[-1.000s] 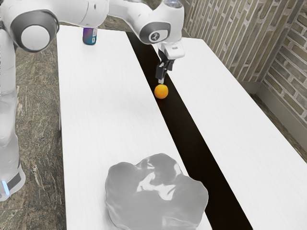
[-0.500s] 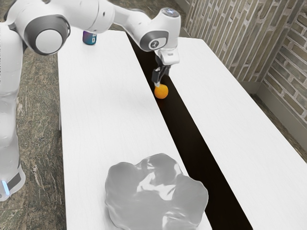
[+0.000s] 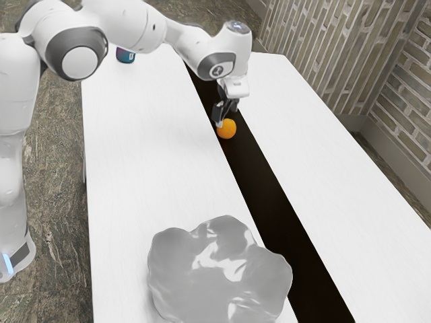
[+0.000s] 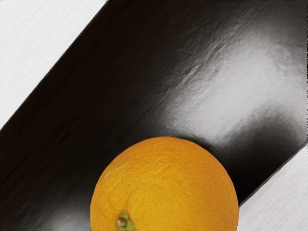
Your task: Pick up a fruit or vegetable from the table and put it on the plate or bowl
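Note:
An orange (image 3: 227, 129) rests on the glossy black strip (image 3: 269, 195) that runs between the two white tabletops. In the wrist view the orange (image 4: 166, 187) sits just under my hand, its green stem end facing the camera. My gripper (image 3: 221, 121) hangs straight down over the orange's upper left side, open, its fingertips at the level of the fruit's top. A grey, wavy-rimmed bowl (image 3: 219, 276) lies on the near end of the white tabletop, far from the gripper.
A blue and purple can (image 3: 126, 54) stands at the far end of the white tabletop (image 3: 141, 155), partly behind my arm. A second white tabletop (image 3: 337, 175) lies across the strip. Brick walls (image 3: 377, 60) close off the exterior view's right.
My hand has come down and slightly toward the exterior view's left, from above the orange to its top. The orange and the bowl have stayed put.

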Tool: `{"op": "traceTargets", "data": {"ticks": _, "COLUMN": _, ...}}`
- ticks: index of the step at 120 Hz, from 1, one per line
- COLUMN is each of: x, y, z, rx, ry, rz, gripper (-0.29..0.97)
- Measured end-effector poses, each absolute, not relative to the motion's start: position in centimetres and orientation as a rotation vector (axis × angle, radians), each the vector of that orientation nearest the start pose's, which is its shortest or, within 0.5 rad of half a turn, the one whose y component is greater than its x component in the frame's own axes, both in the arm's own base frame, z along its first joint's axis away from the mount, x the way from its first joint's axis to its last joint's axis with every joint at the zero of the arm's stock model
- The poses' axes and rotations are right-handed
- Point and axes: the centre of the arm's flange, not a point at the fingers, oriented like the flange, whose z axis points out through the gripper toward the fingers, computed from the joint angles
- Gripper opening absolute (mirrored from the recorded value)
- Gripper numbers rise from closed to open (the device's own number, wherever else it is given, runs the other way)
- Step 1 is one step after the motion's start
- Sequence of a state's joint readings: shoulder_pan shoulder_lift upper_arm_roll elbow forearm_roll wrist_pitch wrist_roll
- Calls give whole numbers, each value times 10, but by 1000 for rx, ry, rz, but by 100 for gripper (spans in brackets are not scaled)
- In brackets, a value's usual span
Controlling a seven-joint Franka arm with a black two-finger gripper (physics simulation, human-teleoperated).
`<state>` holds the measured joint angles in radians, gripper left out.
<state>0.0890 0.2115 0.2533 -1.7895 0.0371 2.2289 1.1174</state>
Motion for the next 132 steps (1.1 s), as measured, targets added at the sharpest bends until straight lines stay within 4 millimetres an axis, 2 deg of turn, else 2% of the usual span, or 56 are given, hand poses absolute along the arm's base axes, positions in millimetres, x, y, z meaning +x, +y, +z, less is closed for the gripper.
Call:
{"op": "traceTargets", "data": {"ticks": 35, "x": 608, "y": 207, "z": 451, "rx": -2686, "ry": 1169, "rz": -167, "gripper": 68}}
{"op": "traceTargets", "data": {"ticks": 46, "x": 610, "y": 207, "z": 439, "rx": -2696, "ry": 1178, "rz": -149, "gripper": 68}}
{"op": "traceTargets", "data": {"ticks": 74, "x": 615, "y": 207, "z": 427, "rx": -2702, "ry": 1191, "rz": -134, "gripper": 67}}
{"op": "traceTargets", "data": {"ticks": 82, "x": 615, "y": 207, "z": 425, "rx": -2707, "ry": 1192, "rz": -135, "gripper": 63}}
{"op": "traceTargets", "data": {"ticks": 98, "x": 618, "y": 207, "z": 426, "rx": -2705, "ry": 1195, "rz": -140, "gripper": 47}}
{"op": "traceTargets", "data": {"ticks": 118, "x": 620, "y": 208, "z": 420, "rx": -2724, "ry": 1194, "rz": -152, "gripper": 39}}
{"op": "traceTargets", "data": {"ticks": 132, "x": 621, "y": 209, "z": 423, "rx": -2721, "ry": 1194, "rz": -165, "gripper": 30}}
